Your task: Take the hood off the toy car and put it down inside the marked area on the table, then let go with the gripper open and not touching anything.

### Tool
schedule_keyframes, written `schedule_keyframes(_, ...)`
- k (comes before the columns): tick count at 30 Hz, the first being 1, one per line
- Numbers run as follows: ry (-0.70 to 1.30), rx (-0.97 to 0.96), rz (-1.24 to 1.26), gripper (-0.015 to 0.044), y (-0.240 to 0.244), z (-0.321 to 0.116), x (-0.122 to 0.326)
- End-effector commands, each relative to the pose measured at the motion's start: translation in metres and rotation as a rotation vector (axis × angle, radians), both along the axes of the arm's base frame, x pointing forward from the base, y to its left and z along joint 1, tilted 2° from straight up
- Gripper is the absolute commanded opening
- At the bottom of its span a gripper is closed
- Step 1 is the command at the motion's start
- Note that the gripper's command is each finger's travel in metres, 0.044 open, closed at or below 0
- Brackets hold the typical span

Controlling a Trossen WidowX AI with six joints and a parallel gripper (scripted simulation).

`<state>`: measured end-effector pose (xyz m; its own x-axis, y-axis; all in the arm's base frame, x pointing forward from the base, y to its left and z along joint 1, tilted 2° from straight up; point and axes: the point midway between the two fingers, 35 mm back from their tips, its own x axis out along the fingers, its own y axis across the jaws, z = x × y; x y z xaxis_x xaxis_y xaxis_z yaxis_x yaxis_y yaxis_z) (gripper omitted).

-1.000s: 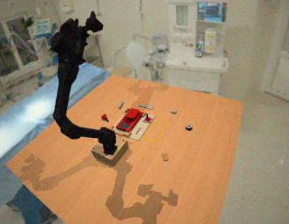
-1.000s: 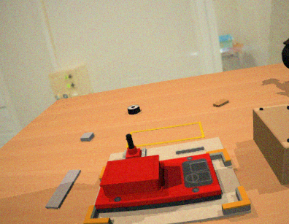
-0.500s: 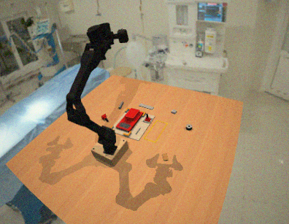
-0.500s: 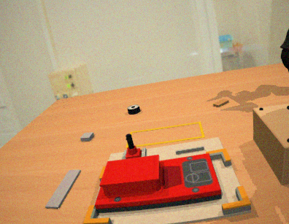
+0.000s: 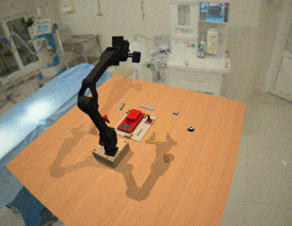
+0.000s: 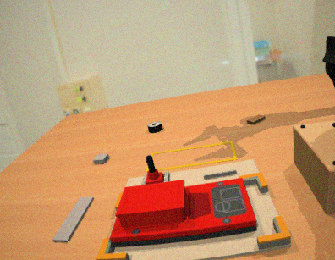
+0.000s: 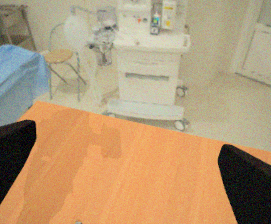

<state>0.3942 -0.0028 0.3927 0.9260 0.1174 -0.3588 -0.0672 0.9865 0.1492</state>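
The red toy car [image 5: 131, 121] [image 6: 199, 198] sits on a pale board [image 5: 145, 129] [image 6: 265, 207] between orange corner brackets. It bears a raised red block [image 5: 135, 115] [image 6: 152, 202] at one end and a grey panel [image 5: 126, 126] [image 6: 228, 200] with outlined shapes at the other. Which part is the hood, I cannot tell for sure. The yellow outline [image 5: 164, 123] [image 6: 234, 150] of the marked area lies beside the board with nothing inside but shadow. My gripper [image 5: 133, 51] [image 7: 130, 142] is open and empty, high above the table and far from the car, facing the room.
A red piece with a black post [image 5: 150, 120] [image 6: 155, 177] stands beside the car, near the outline. Grey bar [image 5: 147, 107] [image 6: 74, 219], small grey block [image 5: 175, 113] [image 6: 101, 158], black wheel [image 5: 191, 128] [image 6: 155, 127] and brown piece [image 5: 166, 158] [image 6: 256, 119] lie around. Another red piece [image 5: 106, 118] lies behind the arm.
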Motion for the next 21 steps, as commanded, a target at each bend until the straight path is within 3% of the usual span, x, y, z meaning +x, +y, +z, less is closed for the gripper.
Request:
schedule_keyframes(1, 0.196, 0.018, -0.017, 0.0440, 0.002, -0.061, 0.016)
schedule_keyframes(11, 0.681, 0.003, -0.031, 0.0440, 0.015, -0.206, 0.015)
schedule_keyframes(21, 1.195, -0.064, -0.103, 0.0440, 0.014, -0.323, -0.036)
